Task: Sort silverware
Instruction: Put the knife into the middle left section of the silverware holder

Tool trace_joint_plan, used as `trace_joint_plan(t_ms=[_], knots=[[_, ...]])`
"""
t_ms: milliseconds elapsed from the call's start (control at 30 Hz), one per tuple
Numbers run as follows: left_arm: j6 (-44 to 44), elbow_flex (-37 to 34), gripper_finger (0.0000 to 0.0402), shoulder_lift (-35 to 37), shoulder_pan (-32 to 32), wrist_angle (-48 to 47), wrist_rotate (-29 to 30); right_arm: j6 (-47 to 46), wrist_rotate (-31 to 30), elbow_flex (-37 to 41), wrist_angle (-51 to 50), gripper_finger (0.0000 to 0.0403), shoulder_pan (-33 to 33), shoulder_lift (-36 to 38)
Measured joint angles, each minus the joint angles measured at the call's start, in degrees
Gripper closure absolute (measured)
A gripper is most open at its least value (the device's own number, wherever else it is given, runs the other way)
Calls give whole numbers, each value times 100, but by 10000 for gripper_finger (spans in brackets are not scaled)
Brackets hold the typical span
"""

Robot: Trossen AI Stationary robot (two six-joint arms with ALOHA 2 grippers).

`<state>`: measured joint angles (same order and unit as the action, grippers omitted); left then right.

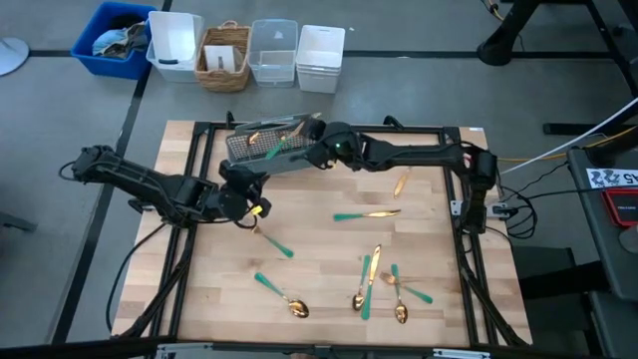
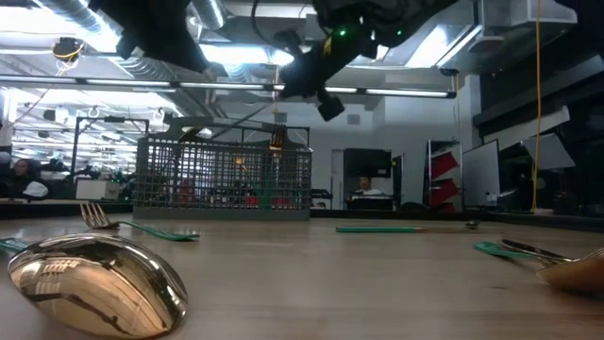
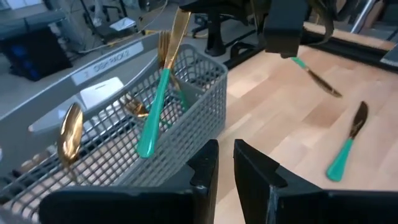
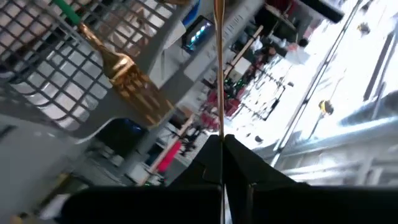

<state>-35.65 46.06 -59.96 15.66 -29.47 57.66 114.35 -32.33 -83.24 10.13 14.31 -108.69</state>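
We see the right end effector (image 1: 317, 128) pinching a knife (image 3: 160, 99) above the caddy (image 1: 261, 150); the left end effector (image 1: 261, 207) nearly pressed together.

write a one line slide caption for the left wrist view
Teal-handled gold knife dangling over the grey mesh caddy, which already holds a fork and a spoon.

High view: looks straight down on the whole counter (image 1: 329, 269).
Low view: sits at counter height, very near one spoon (image 2: 94, 283).
Wrist views: both look closely at the mesh caddy (image 3: 124, 124).
Shared: all four see this caddy.
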Motion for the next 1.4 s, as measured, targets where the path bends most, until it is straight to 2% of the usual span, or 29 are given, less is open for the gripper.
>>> trace_joint_plan(t_ms=[333,500,667,767,1067,1267,1400], knots=[[-292,-4,359,-2,0,-347,12,716,34,4,358,400,-4,-489],[-279,-4,359,-2,0,-348,12,728,-112,9,432,400,-4,-585],[-282,-4,359,-4,0,-415,10,762,-243,2,1438,400,-80,-570],[-338,-4,359,-4,0,-504,8,765,-219,-29,1686,400,-87,-570],[-349,-4,359,-9,0,-588,6,764,-114,-278,982,400,178,-569],[-351,-4,359,-9,0,-590,4,738,370,-280,180,400,393,-561],[-342,-4,359,-9,0,-590,2,747,706,-280,12,399,382,-561]])
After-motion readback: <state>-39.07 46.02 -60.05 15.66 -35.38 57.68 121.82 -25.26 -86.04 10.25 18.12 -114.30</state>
